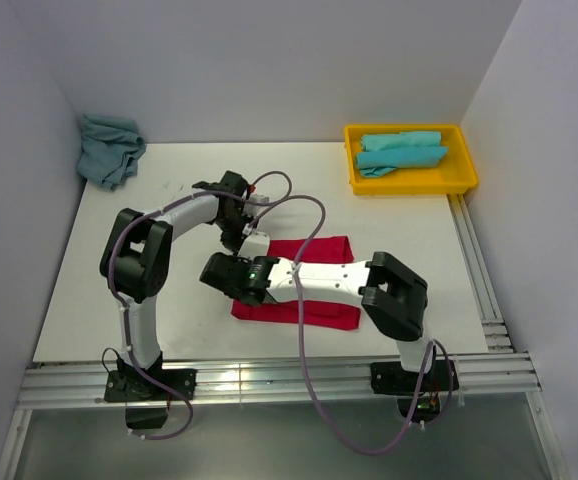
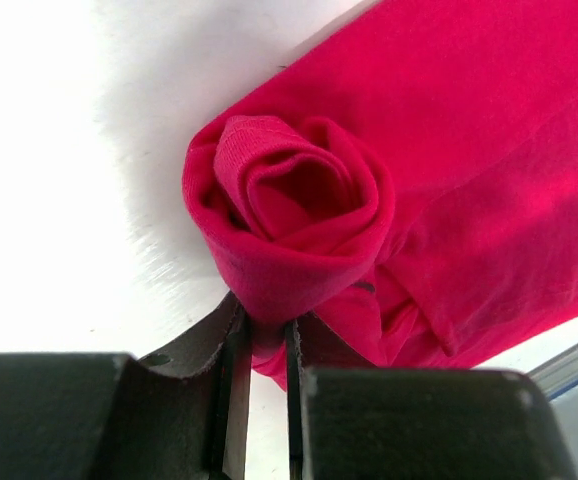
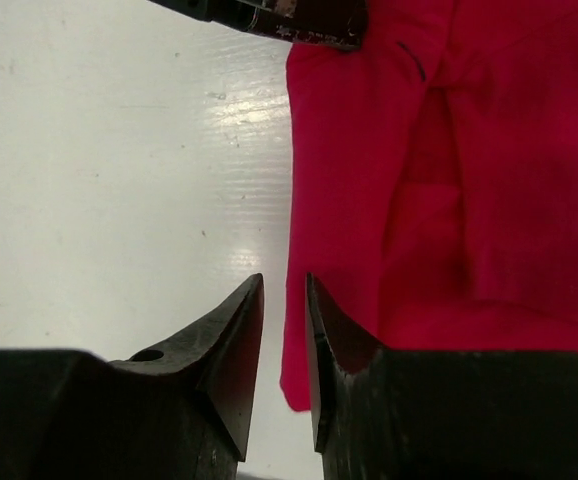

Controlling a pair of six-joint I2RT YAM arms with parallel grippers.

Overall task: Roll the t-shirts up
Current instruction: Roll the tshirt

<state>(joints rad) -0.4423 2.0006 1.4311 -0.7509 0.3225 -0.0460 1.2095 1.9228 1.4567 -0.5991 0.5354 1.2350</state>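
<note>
Near edge: metal rails [image 1: 269, 385] are seen along the table [image 1: 89, 300], with both arm bases bolted to them.

Middle, toward the near edge: the red t-shirt [image 1: 324, 250] is laid as a folded band running left to right, partly covered by the right arm. In the left wrist view its far left corner is seen bunched up in the jaws, with the rest of the band stretching away flat behind it.

Right gripper [image 1: 215, 272]: it is held low at the near left end of the band. In the right wrist view [image 3: 284, 300] only a narrow slit is left between the jaws, and the cloth's edge runs under that slit. The cloth is not nipped.

Left gripper [image 1: 241, 238]: it is placed at the far left end of the band, just beyond the right one. In its own view [image 2: 264, 335] the jaws are pressed onto the bunched corner, and a fold of red cloth is pinched between them.

Far right corner: a yellow tray [image 1: 466, 182] is noted, with turquoise t-shirts [image 1: 401, 150] lying inside as long bundles.

Far left corner: a crumpled turquoise t-shirt [image 1: 109, 148] is heaped against the wall, well apart from both grippers.
</note>
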